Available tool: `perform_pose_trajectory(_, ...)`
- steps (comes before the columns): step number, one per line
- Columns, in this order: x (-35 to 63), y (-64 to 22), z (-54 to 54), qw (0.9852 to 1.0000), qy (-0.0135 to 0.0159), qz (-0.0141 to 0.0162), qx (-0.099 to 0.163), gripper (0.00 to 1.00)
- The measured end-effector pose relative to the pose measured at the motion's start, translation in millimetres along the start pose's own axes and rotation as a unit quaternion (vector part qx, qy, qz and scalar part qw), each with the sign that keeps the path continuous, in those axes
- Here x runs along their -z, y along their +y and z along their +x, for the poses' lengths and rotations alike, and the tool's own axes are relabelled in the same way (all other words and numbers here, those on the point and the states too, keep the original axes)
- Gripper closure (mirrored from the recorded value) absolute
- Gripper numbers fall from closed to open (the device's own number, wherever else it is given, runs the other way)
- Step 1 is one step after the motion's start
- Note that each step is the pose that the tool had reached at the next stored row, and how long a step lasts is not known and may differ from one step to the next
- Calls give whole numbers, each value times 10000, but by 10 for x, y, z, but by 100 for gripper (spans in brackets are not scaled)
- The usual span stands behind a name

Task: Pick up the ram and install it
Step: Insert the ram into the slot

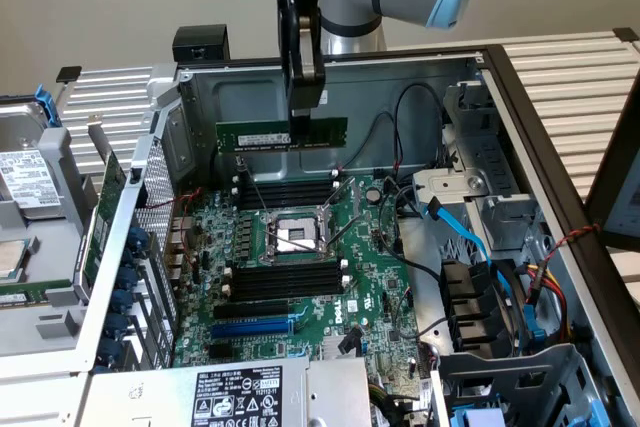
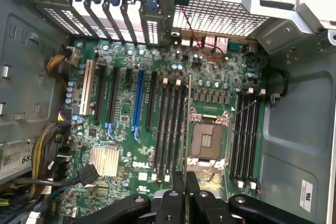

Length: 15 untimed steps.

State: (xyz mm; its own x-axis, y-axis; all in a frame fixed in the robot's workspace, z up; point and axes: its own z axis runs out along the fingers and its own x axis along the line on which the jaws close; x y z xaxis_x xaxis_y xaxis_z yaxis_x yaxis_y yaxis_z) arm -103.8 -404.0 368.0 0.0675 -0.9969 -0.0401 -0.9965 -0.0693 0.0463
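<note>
The ram [image 1: 250,134] is a long green stick with a white label. It hangs level and on edge in the air above the motherboard [image 1: 375,277], inside the open computer case. My gripper [image 1: 302,119] comes straight down from above and is shut on the stick near its middle. The stick hovers over the far bank of black memory slots [image 1: 290,192], well above them. In the wrist view the ram [image 2: 188,124] appears edge-on as a thin line between my fingertips [image 2: 177,184]. There it runs between the memory slots [image 2: 170,124] and the CPU socket [image 2: 207,142].
An open CPU socket [image 1: 297,237] sits between two banks of memory slots, with a blue expansion slot [image 1: 255,327] nearer the front. Black and blue cables [image 1: 470,237] and drive bays crowd the exterior view's right. The case wall [image 1: 400,87] stands behind the stick, and a swung-out drive cage [image 1: 40,217] stands at the exterior view's left.
</note>
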Motion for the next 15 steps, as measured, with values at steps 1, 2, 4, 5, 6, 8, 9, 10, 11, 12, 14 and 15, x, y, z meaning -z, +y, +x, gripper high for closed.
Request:
perform_pose_trajectory(1, -7, -1, -2, 10000, 25, -2, -2, 87)
perform_pose_trajectory(2, -10, -1, -2, 10000, 44, -2, -3, 87)
perform_pose_trajectory(4, -13, -1, -2, 10000, 73, -4, -5, 87)
perform_pose_trajectory(5, -13, -1, -3, 10000, 97, -6, -6, 87)
perform_pose_trajectory(6, -15, -1, -8, 9999, 135, -9, -9, 87)
perform_pose_trajectory(8, -21, -4, -47, 9998, 209, -14, -12, 87)
perform_pose_trajectory(9, -26, -6, -75, 9997, 239, -11, -13, 87)
perform_pose_trajectory(10, -29, -8, -98, 9997, 263, -7, -14, 87)
perform_pose_trajectory(11, -31, -8, -107, 9996, 280, 2, -15, 87)
perform_pose_trajectory(12, -35, -9, -109, 9996, 286, 22, -15, 87)
perform_pose_trajectory(14, -48, -9, -109, 9996, 289, 67, -15, 87)
perform_pose_trajectory(15, -57, -6, -109, 9995, 290, 89, -17, 87)
